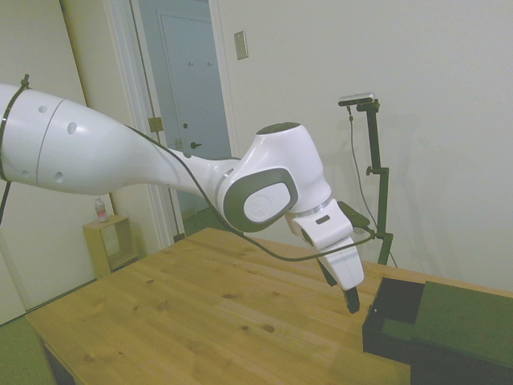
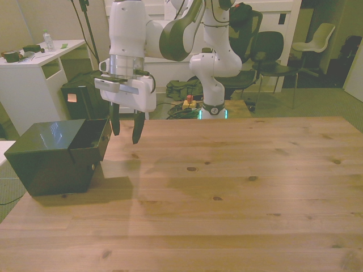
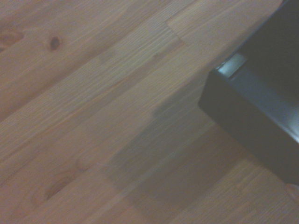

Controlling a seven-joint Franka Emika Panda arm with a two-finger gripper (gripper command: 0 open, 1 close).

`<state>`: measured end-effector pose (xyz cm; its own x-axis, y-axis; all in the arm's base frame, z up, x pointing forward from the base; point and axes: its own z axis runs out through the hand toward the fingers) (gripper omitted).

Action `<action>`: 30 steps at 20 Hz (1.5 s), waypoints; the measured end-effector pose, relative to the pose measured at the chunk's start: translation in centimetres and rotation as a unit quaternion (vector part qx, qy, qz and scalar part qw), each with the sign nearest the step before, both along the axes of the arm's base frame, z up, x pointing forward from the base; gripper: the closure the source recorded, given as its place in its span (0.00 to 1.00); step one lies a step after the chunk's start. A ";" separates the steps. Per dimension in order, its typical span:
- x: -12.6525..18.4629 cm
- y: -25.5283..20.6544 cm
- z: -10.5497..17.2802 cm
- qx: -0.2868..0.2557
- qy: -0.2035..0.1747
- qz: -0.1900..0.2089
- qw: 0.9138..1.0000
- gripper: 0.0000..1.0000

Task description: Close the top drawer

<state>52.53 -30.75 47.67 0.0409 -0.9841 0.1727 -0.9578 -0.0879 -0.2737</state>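
Drawer (image 2: 91,139) just beside gripper (image 2: 124,131)

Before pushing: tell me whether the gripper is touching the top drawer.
Apart. The front view shows table between the open gripper and the top drawer.

The pale, knotty wooden table (image 2: 238,187) is seen with a smooth, faintly sheened planked surface, its grain shown clearly in the wrist view (image 3: 93,116). The black box-like top drawer (image 2: 91,139) is finished in thin, slightly glossy dark panels (image 3: 252,126), while the small dark cabinet's flat top (image 2: 48,135) catches bright reflections. The white arm's gripper (image 2: 124,132) is cased in smooth glossy plastic, with matt dark fingers (image 1: 351,299).
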 end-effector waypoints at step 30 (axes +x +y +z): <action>-4.4 -1.4 -0.9 0.027 -0.018 -0.094 0.995 1.00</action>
